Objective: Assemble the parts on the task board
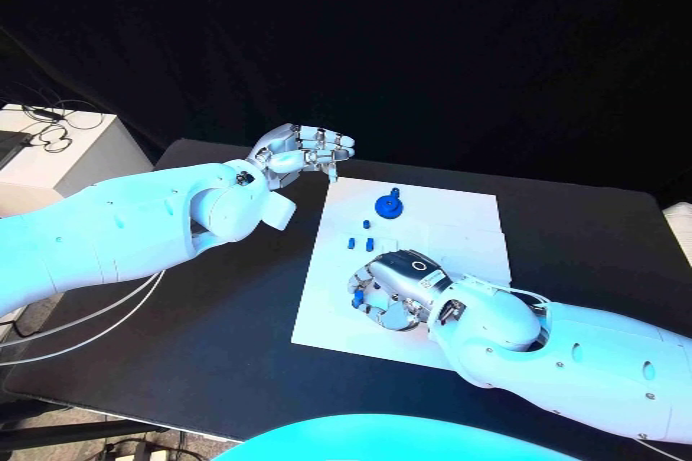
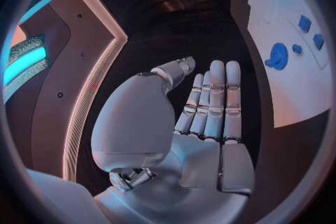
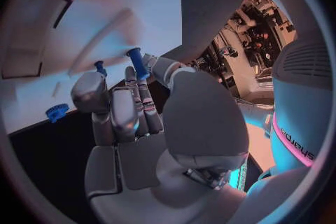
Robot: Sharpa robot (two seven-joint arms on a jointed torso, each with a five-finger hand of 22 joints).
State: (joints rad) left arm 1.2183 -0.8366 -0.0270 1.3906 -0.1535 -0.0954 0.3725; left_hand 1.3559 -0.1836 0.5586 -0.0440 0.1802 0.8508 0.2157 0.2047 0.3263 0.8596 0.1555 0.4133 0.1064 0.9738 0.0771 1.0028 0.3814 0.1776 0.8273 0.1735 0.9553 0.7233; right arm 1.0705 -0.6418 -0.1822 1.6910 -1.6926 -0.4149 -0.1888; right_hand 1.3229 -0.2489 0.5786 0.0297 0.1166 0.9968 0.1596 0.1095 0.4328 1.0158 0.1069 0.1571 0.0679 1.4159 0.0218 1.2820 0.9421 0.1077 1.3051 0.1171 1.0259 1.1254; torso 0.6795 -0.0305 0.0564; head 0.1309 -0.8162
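Head view: the task board (image 1: 433, 226) lies mid-desk (image 1: 216, 351); the right hand (image 1: 392, 291) hovers over its near left part, while a blue gear (image 1: 389, 203) sits far.

Left wrist view: the left hand (image 2: 203, 123) — fingers straight, holding nothing.

Right wrist view: the right hand's fingertips pinch a blue peg (image 3: 138, 63) upright.

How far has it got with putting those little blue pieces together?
Early on, it seems. A blue gear and small blue pieces lie loose on the white board. The right hand holds a blue peg over the board. The left hand holds nothing.
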